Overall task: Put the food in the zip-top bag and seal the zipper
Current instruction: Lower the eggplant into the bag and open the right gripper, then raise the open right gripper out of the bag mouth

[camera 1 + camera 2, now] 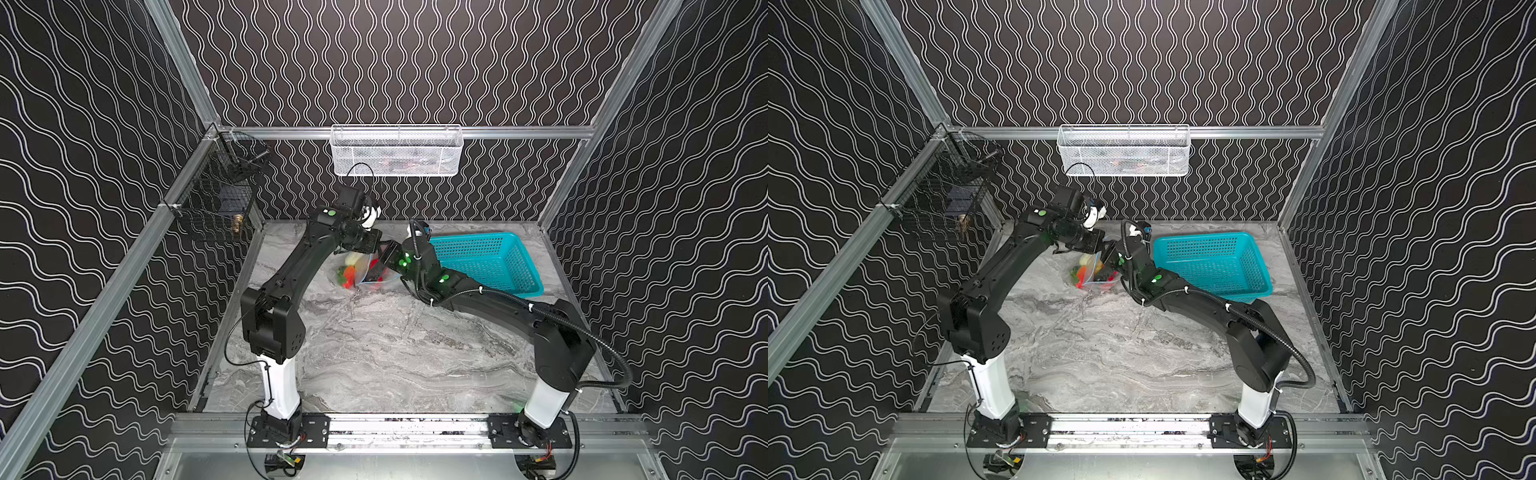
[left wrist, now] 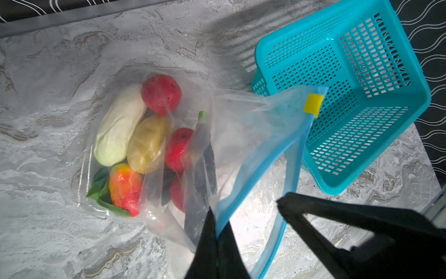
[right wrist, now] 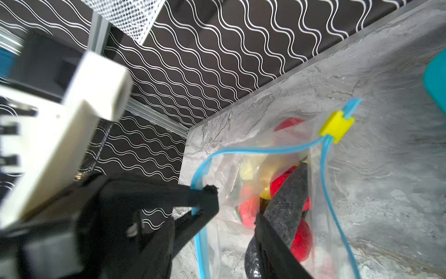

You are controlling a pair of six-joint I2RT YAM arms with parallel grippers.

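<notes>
All the food (image 2: 147, 142) lay in the bag (image 2: 241, 125) on the desk (image 2: 60, 236). The left hand (image 2: 214, 232) pinched its strip (image 2: 255, 169). The right hand (image 1: 380, 272) hung part open at the mouth. Sealing likely came next: grasp the slider (image 2: 313, 103) and draw it across.

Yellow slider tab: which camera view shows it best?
Right wrist view: the yellow slider tab is large and sharp, with the zipper strip splitting open from it. Left wrist shows the tab clearly too, against the teal basket. Too small in both top views.
</notes>
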